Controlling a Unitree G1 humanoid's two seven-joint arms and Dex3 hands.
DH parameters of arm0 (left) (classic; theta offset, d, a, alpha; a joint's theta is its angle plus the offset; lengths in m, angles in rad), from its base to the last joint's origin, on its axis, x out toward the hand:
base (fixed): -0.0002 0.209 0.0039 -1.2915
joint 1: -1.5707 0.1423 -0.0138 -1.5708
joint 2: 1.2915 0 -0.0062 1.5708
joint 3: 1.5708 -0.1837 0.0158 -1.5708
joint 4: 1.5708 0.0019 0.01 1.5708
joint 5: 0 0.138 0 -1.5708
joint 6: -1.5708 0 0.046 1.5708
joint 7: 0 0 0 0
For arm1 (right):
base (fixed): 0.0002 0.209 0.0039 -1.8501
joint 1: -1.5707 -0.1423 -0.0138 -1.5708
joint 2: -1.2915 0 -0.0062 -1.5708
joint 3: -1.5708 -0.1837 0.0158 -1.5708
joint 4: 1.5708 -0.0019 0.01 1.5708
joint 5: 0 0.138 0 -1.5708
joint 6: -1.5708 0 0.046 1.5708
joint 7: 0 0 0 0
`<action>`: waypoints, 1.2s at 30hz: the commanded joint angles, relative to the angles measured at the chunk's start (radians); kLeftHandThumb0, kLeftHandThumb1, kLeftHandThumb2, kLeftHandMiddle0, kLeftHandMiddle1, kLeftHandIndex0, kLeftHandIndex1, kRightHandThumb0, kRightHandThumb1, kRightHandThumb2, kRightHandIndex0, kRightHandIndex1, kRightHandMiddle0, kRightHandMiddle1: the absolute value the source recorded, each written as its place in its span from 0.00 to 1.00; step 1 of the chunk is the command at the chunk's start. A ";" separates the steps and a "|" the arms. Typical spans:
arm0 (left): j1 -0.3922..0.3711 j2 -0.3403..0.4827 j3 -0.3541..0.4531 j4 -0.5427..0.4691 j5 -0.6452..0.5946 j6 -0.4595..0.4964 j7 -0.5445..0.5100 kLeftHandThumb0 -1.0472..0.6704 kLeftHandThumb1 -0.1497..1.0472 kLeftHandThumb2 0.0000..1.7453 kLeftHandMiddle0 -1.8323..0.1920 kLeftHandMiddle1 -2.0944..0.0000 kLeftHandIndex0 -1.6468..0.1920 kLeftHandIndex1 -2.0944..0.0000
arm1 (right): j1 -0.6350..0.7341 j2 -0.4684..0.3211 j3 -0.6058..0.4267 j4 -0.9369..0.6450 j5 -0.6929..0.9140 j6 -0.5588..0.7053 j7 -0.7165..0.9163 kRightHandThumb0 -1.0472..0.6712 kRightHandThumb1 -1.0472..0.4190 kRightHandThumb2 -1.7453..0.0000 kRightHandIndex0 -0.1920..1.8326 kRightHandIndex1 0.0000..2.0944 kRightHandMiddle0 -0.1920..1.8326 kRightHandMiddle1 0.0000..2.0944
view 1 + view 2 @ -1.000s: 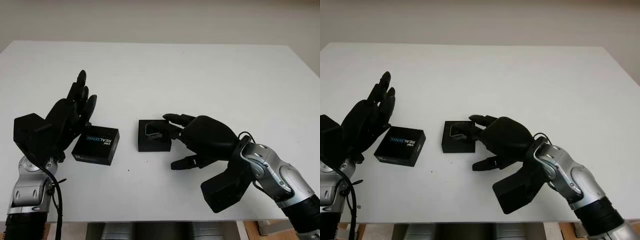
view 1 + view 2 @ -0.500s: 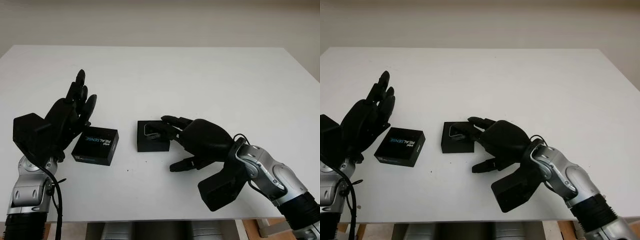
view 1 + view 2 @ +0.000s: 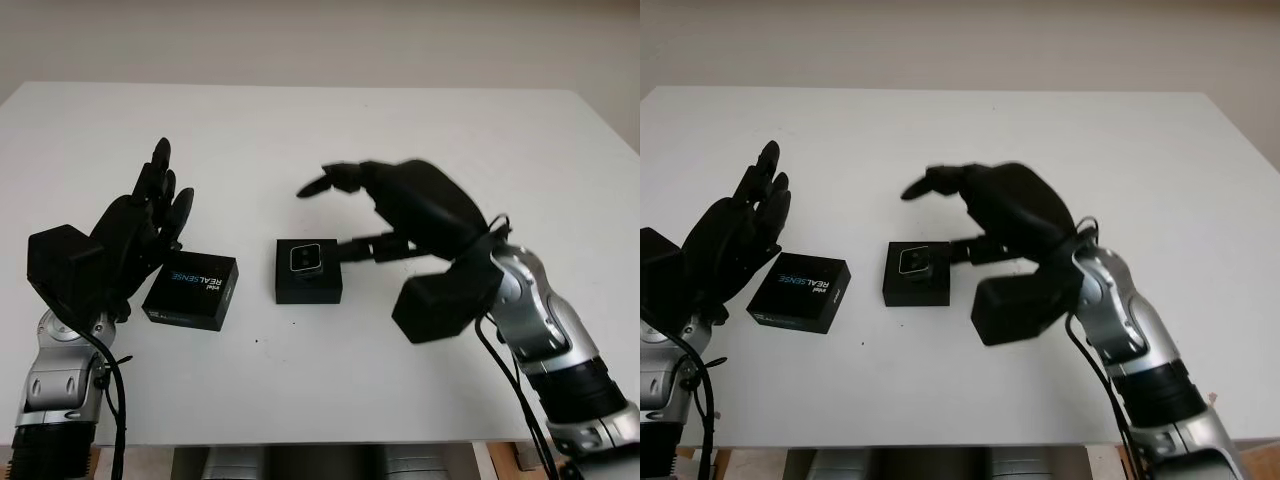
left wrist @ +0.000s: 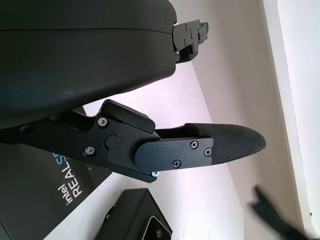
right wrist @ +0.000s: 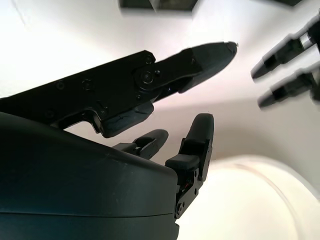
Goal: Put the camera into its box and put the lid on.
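**Hands up, camera in its box, lid next**

The right hand (image 3: 385, 205) is open and holds nothing. It hangs in the air just past the box (image 3: 308, 271). The camera (image 3: 305, 258) lies inside the box, near the middle of the white table (image 3: 420, 130). The left hand (image 3: 140, 225) is open too, up beside the lid (image 3: 193, 290), which lies flat just left of the box. The lid looks light, stiff and smooth, so it may slip. Best to hold it by two opposite side edges.
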 commanded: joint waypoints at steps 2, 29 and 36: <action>-0.017 -0.002 -0.006 0.008 0.000 -0.024 -0.004 0.12 1.00 0.30 1.00 1.00 1.00 1.00 | -0.066 0.018 0.021 -0.019 -0.054 0.035 -0.001 0.14 0.10 0.97 0.37 0.10 0.23 0.43; -0.025 -0.020 -0.021 0.045 0.028 -0.067 0.031 0.10 1.00 0.31 1.00 1.00 1.00 1.00 | -0.140 0.009 0.255 -0.031 -0.445 0.058 0.185 0.04 0.09 0.97 0.27 0.22 0.26 0.68; -0.038 -0.025 -0.022 0.059 0.024 -0.085 0.029 0.11 1.00 0.31 1.00 1.00 1.00 1.00 | -0.126 0.008 0.252 -0.043 -0.445 0.067 0.246 0.04 0.09 0.97 0.28 0.21 0.25 0.67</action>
